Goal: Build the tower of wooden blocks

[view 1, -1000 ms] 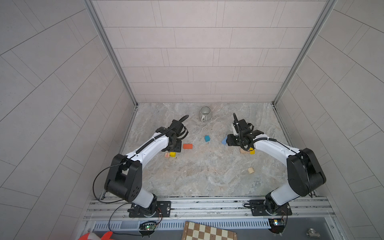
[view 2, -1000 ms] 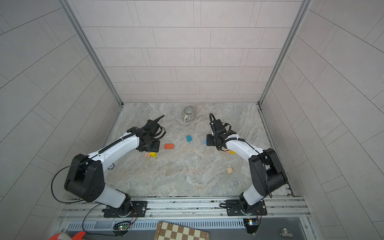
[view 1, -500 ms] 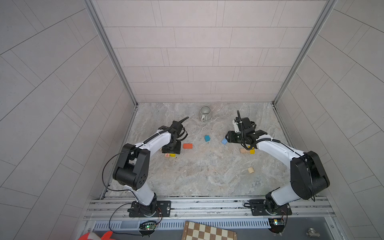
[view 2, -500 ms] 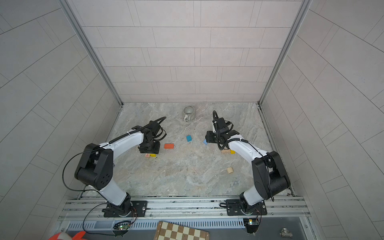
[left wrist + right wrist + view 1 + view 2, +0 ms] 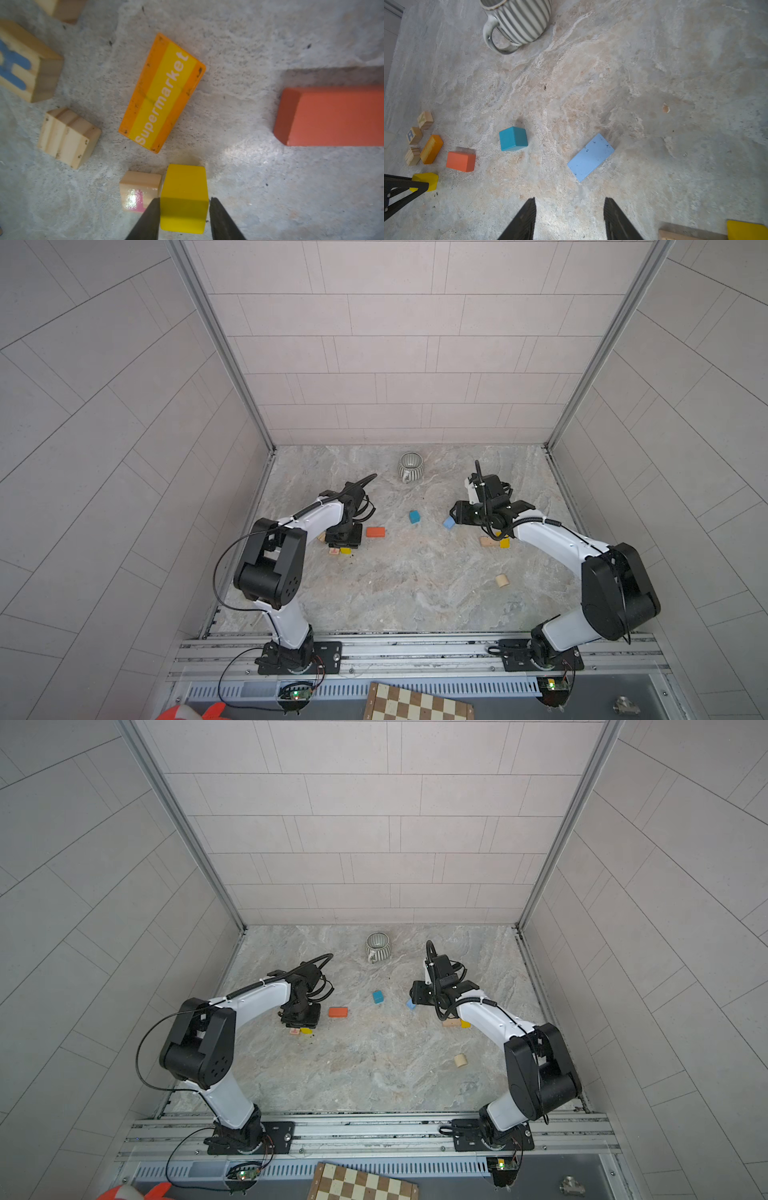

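The wood blocks lie singly on the marble table. My left gripper [image 5: 185, 200] points down at the left cluster, shut on a yellow cube [image 5: 184, 197] that still rests on the table, seen in both top views [image 5: 345, 550] [image 5: 306, 1030]. A pink-lettered cube [image 5: 139, 190] touches its side. Nearby lie a "supermarket" brick [image 5: 162, 93], an orange-red brick [image 5: 330, 116] and a plain wood block [image 5: 67, 137]. My right gripper [image 5: 570, 199] hangs open over bare table just short of a light blue brick [image 5: 590, 157]. A teal cube [image 5: 513, 138] sits between the arms.
A grey ribbed mug [image 5: 409, 466] stands at the back centre. A plain wood brick [image 5: 488, 541] and a yellow block [image 5: 504, 542] lie under the right arm. A wood cylinder [image 5: 502, 580] lies further forward. A chessboard [image 5: 415, 703] sits below the front rail.
The left gripper's jaws have narrowed onto the yellow cube and its elbow has swung inward and toward the back. The right gripper has shifted slightly toward the back, near the light blue brick.
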Controlling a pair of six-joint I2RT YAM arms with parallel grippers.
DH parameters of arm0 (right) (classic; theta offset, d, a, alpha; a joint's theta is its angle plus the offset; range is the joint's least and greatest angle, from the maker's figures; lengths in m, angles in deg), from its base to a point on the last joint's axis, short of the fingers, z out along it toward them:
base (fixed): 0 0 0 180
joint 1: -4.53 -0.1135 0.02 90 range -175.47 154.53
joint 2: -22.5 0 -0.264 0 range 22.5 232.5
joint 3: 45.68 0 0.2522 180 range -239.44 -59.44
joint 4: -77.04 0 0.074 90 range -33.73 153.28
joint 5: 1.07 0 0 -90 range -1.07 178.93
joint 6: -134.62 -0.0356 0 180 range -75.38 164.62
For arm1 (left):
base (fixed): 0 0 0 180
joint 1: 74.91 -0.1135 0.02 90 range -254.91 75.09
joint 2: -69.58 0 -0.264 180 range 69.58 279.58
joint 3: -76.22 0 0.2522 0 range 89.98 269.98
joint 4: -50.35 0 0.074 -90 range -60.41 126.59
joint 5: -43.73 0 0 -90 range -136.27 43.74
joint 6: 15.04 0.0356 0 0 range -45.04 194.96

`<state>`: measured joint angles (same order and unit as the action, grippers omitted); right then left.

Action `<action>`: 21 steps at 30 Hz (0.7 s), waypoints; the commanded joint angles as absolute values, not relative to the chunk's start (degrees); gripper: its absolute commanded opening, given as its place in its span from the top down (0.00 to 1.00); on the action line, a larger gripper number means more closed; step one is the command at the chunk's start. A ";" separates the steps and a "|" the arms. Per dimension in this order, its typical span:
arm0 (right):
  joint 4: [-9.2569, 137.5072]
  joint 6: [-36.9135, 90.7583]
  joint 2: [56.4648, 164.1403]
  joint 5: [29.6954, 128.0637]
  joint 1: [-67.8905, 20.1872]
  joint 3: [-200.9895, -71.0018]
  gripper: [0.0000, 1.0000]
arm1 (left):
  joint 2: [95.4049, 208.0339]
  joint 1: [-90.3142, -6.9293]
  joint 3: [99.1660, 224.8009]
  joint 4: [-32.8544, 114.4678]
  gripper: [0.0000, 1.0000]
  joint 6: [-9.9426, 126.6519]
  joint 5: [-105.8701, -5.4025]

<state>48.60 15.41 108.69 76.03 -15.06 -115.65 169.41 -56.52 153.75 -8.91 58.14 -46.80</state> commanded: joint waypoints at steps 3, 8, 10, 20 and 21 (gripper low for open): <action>48.57 14.82 106.15 77.12 -15.07 -114.71 0.46 | 169.31 -56.69 155.11 -9.79 0.60 57.92 -47.05; 48.54 14.98 105.52 78.39 -15.07 -114.11 0.47 | 166.89 -56.67 155.57 -10.92 0.60 56.95 -48.28; 48.55 15.09 105.21 78.96 -14.91 -113.78 0.46 | 165.82 -56.69 156.97 -12.30 0.60 56.09 -49.49; 48.59 14.29 105.69 78.38 -13.15 -113.00 0.46 | 163.13 -54.21 170.31 -19.30 0.60 50.47 -51.49; 48.60 14.23 105.56 78.31 -12.98 -112.98 0.47 | 163.43 -53.78 171.53 -19.49 0.60 49.84 -52.22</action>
<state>48.90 15.13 106.57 77.75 -13.38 -113.46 164.29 -54.92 168.81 -15.88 52.61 -50.69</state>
